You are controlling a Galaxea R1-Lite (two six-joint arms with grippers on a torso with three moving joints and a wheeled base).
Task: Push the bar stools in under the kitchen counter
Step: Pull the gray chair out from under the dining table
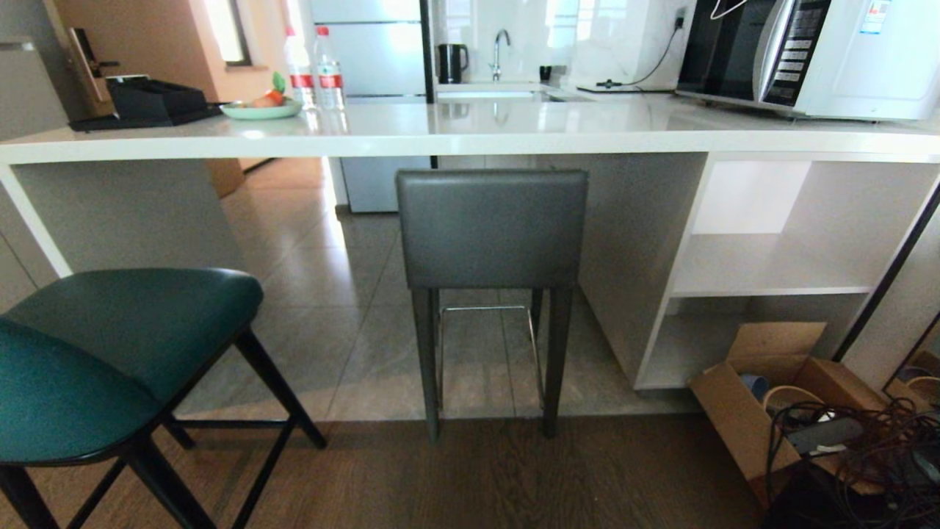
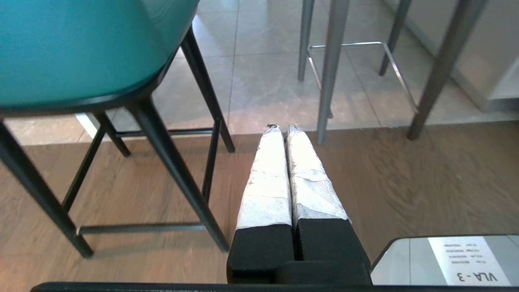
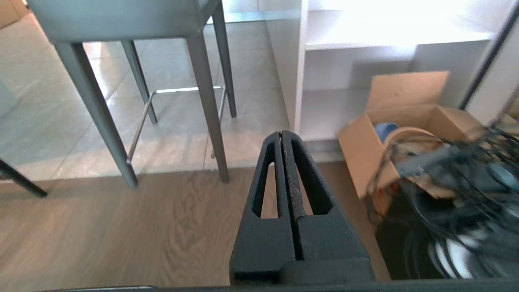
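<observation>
1. Grey stool (image 1: 490,242) at frame centre in head view: back close under edge of surface (image 1: 470,136), rear legs on the wood floor strip, front legs on tile. Not pushed in yet.
2. Teal stool (image 1: 110,353) at lower left of head view: well out from surface, seat partly cut off by frame edge, legs on wood floor. Not pushed in yet.
3. Left tool (image 2: 284,129) clenched on nothing, low over wood floor, just beside teal stool's legs; touching neither stool.
4. Right tool (image 3: 282,136) clenched, empty, over wood floor between grey stool's legs and a cardboard box (image 3: 405,121). No contact with grey stool.
5. Neither arm visible in head view.
6. Progress: early by judgement. Grey stool not done yet; teal stool left to push under, at left part of surface.
7. Likely next: move forward to grey stool, then push it in.
</observation>
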